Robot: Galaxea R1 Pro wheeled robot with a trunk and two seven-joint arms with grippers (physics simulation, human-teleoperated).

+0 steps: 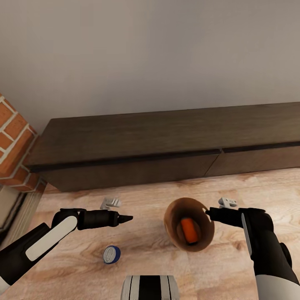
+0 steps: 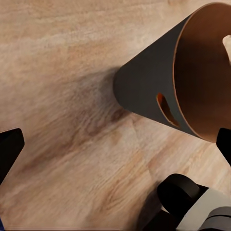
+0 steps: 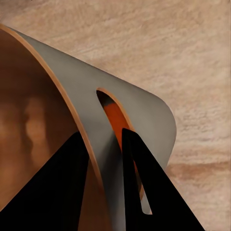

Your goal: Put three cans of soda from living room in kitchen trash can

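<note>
While the right gripper (image 3: 103, 159) pinches the rim of the tash can (image 1: 175, 227), one finger inside the wall and one outside, an orange soda can (image 1: 189, 230) lies at the bin's bottom. Nearer to me than the left gripper's (image 1: 125, 218) tips, a blue soda can (image 1: 111, 254) stands on the wood floor (image 1: 83, 266); those fingers are spread wide around nothing. My worry is that thin rim hold: any lift or tug could tilt the bin and spill the orange can. A low dark cabinet (image 1: 166, 146) runs along the wall beyond.

Head looks down; both wrists sit close, sharing the bin (image 1: 188, 227).
</note>
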